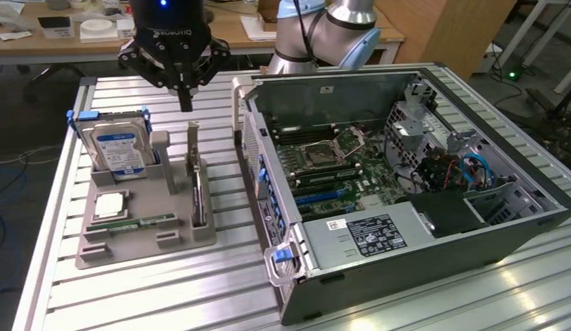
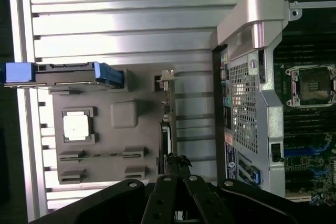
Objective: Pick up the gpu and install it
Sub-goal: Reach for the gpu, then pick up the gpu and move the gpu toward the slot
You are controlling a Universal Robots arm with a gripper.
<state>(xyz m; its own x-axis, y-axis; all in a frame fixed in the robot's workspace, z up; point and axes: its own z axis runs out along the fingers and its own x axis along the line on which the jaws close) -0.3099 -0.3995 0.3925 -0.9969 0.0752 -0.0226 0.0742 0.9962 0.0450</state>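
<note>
The gpu stands on edge in a slot of the grey holder tray, its silver bracket end toward the back. My gripper hangs shut above and in front of that bracket end, with nothing between its fingers. From the wrist view I see the gpu edge-on as a thin dark strip, and the shut gripper sits just off one end of it. The open computer case lies on its side on the exterior view's right, with its motherboard exposed.
The holder tray also carries a silver hard drive with a blue-white label, a square processor chip and a green memory stick. All of it rests on a ribbed aluminium table. A desk with clutter stands behind.
</note>
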